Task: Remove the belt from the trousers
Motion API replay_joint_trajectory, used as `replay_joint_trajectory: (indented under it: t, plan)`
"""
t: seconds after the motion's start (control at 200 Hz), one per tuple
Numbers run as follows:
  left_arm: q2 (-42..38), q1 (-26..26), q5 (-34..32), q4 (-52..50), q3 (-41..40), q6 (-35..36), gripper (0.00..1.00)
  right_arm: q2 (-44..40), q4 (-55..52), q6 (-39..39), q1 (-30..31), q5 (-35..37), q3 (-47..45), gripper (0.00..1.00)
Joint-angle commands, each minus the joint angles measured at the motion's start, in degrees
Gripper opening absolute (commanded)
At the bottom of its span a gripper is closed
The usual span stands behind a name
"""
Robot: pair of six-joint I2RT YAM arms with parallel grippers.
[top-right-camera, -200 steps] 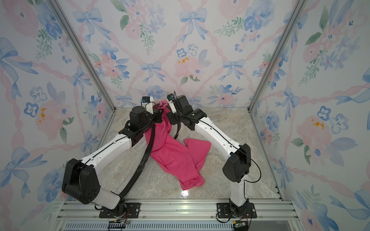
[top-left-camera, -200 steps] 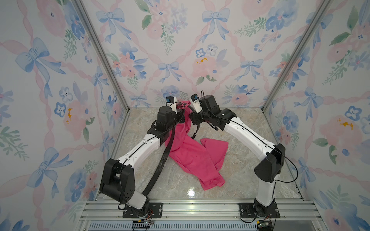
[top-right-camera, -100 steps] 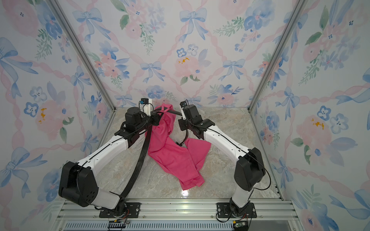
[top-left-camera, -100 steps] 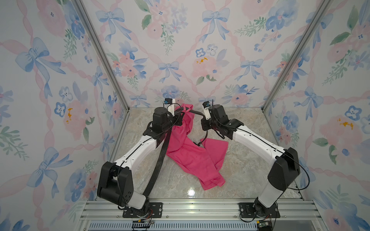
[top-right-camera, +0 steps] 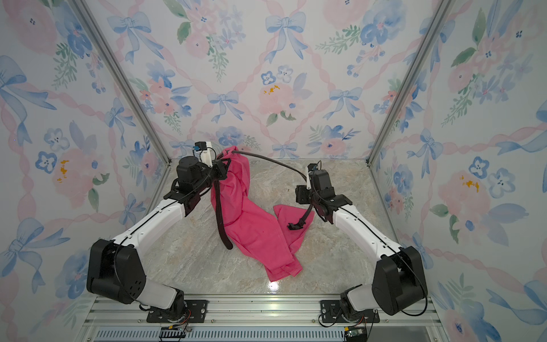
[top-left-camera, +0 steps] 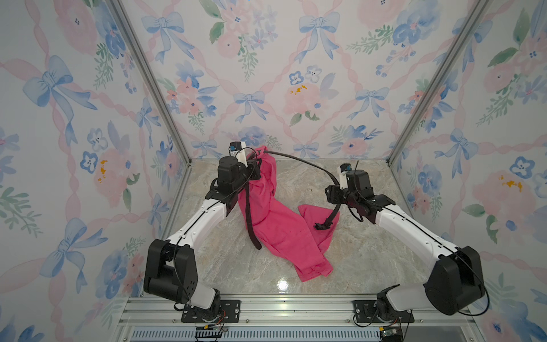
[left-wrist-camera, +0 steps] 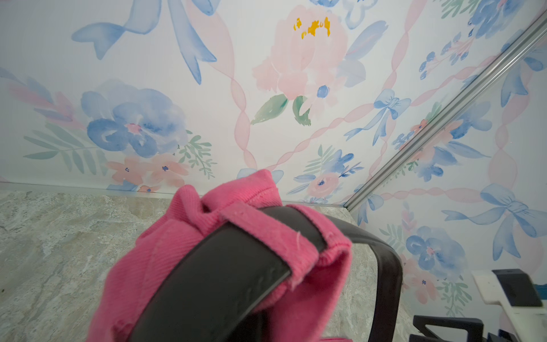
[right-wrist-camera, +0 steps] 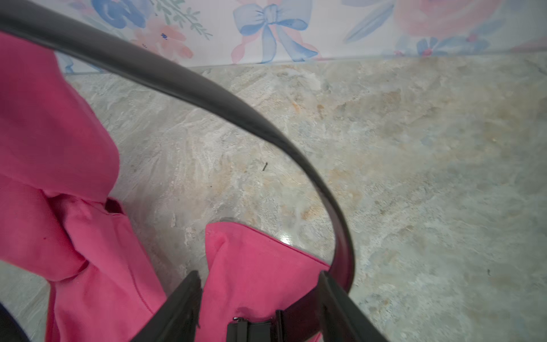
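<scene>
**The belt may slip my open right gripper**

Nearest, the trousers trail onto the table. My right gripper stands wide, the belt only resting between its jaws, buckle dangling, so it could drop. Farthest, my left gripper pinches the waistband; the threaded loop might snag

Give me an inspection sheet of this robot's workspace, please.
Surface: marbled tabletop, glossy.
Job's things: pink trousers lifted by the waist, legs trailing on the tabletop; black belt threaded through a belt loop, arcing to the right gripper, buckle dangling.
Clutter: one tiny dark speck.
Grippers: left gripper shut on the trousers; right gripper open, belt against one finger.
Cables: thin black cables along both arms.
Surroundings: floral-papered walls, aluminium posts.
</scene>
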Motion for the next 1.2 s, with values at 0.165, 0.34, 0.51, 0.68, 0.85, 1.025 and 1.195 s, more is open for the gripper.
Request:
replay_joint_trajectory:
  t: [0.165,0.34,0.51,0.68,0.85,1.025,1.195]
  plan:
    - [0.7,-4.7,-1.8,5.0,1.2,7.5,0.0,8.4,-19.5,-15.5,11.5,5.1,27.8,0.74]
    - [0.2,-5.7,0.4,4.3,0.8,9.1,0.0,23.8,-31.6,-22.8,13.1,7.6,48.5,0.74]
    - [-0.2,-5.9,2.1,4.0,0.1,10.0,0.0,39.9,-44.0,-27.8,15.4,16.6,69.9,0.73]
    - [-1.0,-5.8,3.0,3.6,-0.8,11.1,0.0,45.2,-43.5,-26.6,15.3,26.4,75.7,0.18]
    - [-2.9,2.6,5.0,3.3,-3.4,5.1,0.0,33.0,-33.6,-17.5,11.7,32.9,54.7,0.0]
    - [-2.9,10.2,7.8,3.3,-4.2,0.5,0.0,8.8,-11.9,2.1,-2.8,14.6,19.1,0.0]
    - [-1.6,12.5,8.1,3.9,-5.2,-3.5,0.0,-7.3,9.0,20.9,-19.8,-0.2,-5.6,0.0]
